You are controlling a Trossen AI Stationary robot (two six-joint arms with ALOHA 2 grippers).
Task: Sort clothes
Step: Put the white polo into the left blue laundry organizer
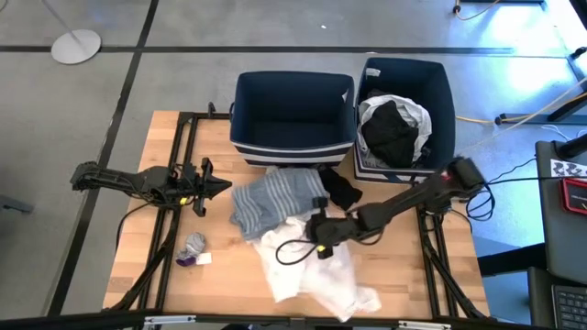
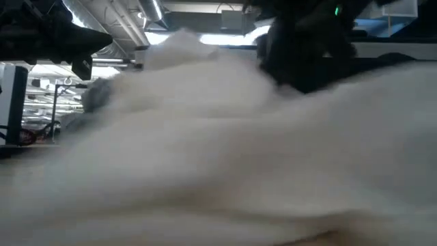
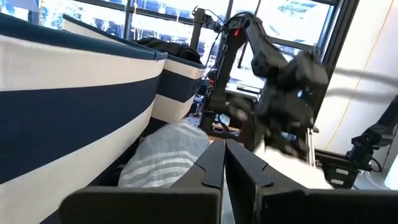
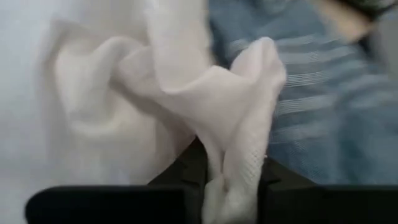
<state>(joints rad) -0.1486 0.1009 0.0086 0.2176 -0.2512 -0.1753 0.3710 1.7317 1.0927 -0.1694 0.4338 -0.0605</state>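
Right wrist view, white garment (image 4: 242,124) fold pinched between right tool (image 4: 233,177) fingers

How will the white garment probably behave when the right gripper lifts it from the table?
The white garment will probably hang limp: it lies crumpled, and a fold bunches up between the fingers of the right gripper. It looks thin and light. As it spreads wide and meets the grey striped top, it may drag that along.

No text, label, brand, number or sign can be read on anything here.
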